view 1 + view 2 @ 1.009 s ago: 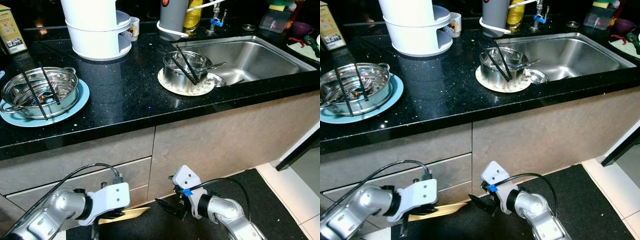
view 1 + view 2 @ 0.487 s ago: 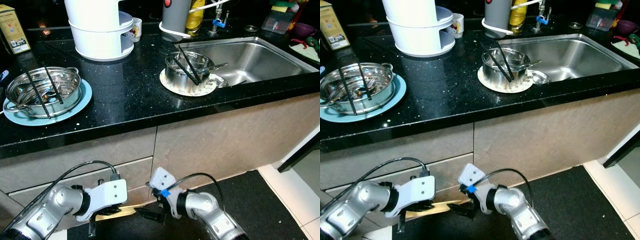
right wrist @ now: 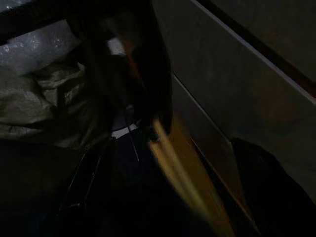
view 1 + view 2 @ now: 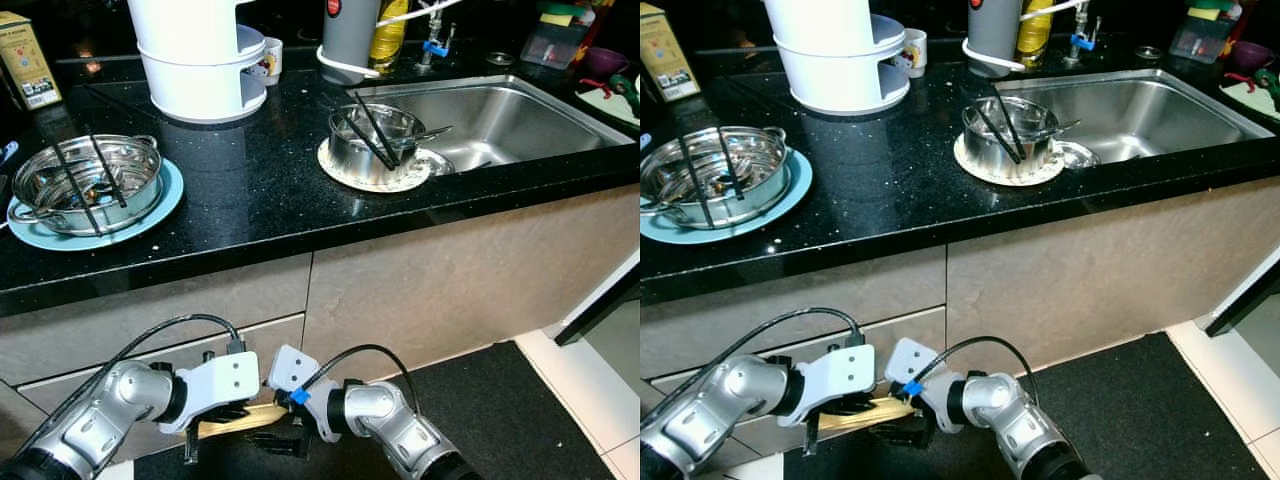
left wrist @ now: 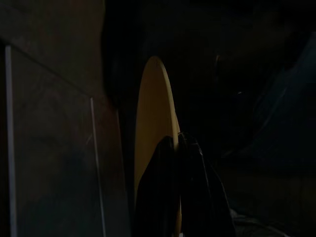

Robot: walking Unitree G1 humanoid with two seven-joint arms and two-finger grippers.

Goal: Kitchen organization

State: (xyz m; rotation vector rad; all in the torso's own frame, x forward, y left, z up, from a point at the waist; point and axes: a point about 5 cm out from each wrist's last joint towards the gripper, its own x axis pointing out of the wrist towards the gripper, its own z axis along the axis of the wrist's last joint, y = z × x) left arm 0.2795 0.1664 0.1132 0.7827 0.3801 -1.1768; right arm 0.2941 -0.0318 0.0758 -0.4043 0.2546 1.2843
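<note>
down low, your left gripper [image 4: 205, 445] is clamped on the board [image 4: 240, 419], a thin yellow-wood slab held before the drawers [image 4: 265, 340] under the counter [image 4: 270, 190]. its long axis runs 9 to 3, toward your right gripper [image 4: 268, 440], just beside its 3 o'clock end; whether that one's fingers are parted, i cannot tell.

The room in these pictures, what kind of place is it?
Most likely a home kitchen: a black stone counter with a steel sink, a steel pot on a blue plate, and drawers below.
</note>
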